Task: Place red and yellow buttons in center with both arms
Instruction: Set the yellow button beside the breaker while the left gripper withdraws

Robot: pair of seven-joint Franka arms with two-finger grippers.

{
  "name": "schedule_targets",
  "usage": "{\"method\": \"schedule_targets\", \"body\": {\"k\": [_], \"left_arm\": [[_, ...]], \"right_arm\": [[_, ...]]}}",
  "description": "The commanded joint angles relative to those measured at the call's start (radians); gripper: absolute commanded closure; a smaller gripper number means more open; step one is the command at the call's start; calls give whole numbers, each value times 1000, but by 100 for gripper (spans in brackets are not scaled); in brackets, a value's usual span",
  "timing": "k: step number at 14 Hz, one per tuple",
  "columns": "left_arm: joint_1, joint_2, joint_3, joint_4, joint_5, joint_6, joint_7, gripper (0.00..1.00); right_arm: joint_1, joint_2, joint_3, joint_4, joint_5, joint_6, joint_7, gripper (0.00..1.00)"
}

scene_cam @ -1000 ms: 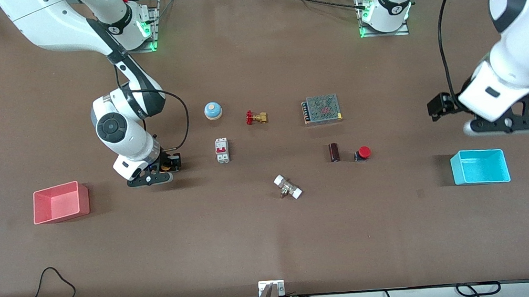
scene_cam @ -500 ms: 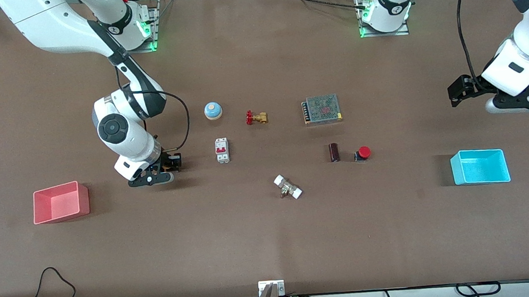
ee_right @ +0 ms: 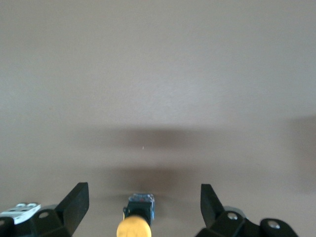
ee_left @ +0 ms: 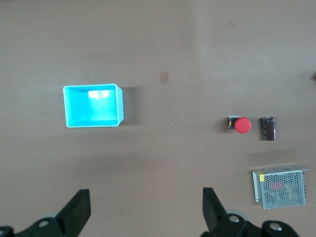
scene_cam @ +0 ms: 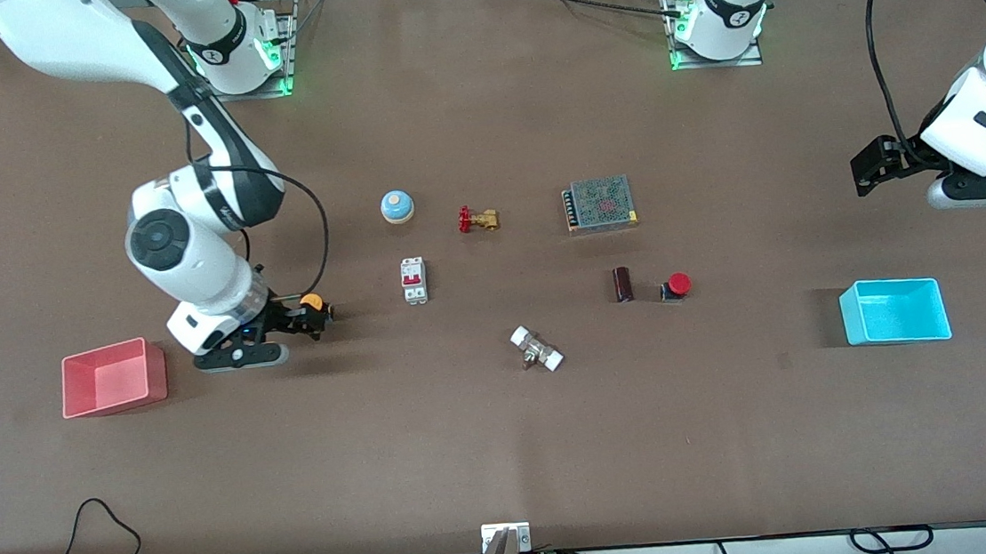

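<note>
Two small buttons to fetch: neither one is gripped.

My right gripper [scene_cam: 305, 318] rises with fingers spread, clear of the yellow button [scene_cam: 311, 303], which sits beside the circuit breaker [scene_cam: 414, 280], toward the right arm's end; the red button [scene_cam: 678, 285] sits well apart from the breaker, toward the left arm's end, just beside a dark cylinder [scene_cam: 623, 283]. My left gripper [ee_left: 145, 217] hovers spread, high near the blue bin [scene_cam: 896, 310]. I judge both buttons light, rigid, with slick caps, so I'd pinch the black bases. The cylinder crowds the red one.
</note>
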Motion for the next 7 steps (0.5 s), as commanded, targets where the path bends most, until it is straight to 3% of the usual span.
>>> {"method": "schedule_targets", "body": {"k": [1,3,7], "left_arm": [[4,15,-8,40,-16,-33,23,0],[0,15,-10,40,-16,-39,23,0],[1,14,-20,40,-17,-53,21,0]], "right_arm": [[-39,-101,3,90,88,-228,-124,0],[-69,-166,-25,135,116,-363,-204,0],[-72,-321,-158,136,118,-503,-328,0]]}}
